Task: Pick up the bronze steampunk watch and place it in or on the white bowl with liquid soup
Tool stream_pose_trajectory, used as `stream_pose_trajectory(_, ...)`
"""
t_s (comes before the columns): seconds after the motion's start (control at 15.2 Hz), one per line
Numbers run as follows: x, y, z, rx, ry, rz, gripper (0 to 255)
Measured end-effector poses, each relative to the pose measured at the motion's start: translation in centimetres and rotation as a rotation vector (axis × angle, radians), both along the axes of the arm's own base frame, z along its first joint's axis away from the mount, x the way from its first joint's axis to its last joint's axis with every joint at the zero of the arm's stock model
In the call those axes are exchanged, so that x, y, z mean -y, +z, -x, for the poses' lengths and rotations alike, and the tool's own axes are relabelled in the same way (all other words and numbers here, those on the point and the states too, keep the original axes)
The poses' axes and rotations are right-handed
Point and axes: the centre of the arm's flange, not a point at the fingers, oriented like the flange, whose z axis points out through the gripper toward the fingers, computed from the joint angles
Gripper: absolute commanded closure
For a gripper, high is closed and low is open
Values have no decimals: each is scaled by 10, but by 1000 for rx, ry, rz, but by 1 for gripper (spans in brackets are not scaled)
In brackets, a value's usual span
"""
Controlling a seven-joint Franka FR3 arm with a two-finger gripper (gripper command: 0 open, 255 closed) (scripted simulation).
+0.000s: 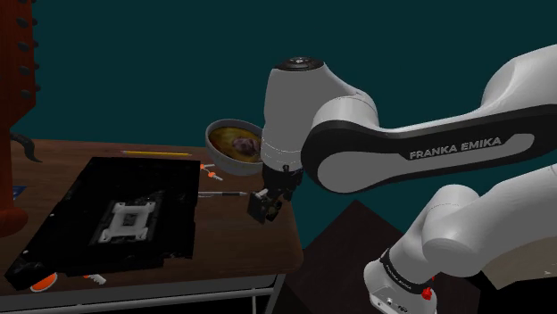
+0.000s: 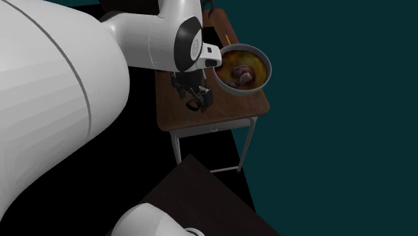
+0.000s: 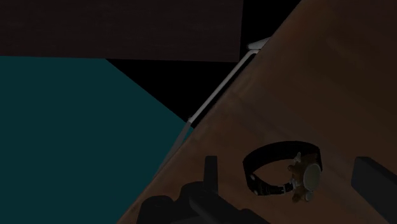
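your gripper (image 1: 268, 206) wide open, watch (image 3: 280, 173) between the fingers, not gripped, near the tabletop (image 3: 318, 95) edge, bowl (image 1: 215, 134) at its corner

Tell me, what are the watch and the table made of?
The watch has a matte black strap, maybe leather or rubber, though the look leaves that open. Its round face is pale and brassy with little knobs around it, so probably metal. The table is reddish-brown with faint streaks, so it looks like wood, with a pale grey rail along its edge, likely metal.

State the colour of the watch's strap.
The strap is black; the wrist view shows it best.
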Motion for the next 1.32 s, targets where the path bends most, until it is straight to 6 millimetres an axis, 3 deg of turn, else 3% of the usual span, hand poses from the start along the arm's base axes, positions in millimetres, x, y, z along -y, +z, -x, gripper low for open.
stream_pose_trajectory(0.4,0,-3,0,1,0,0,0)
stream_pose_trajectory(0.46,0,-3,0,1,0,0,255)
stream_pose_trajectory(1.12,0,-3,0,1,0,0,255)
stream_pose_trajectory(1.32,0,8,0,1,0,-1,255)
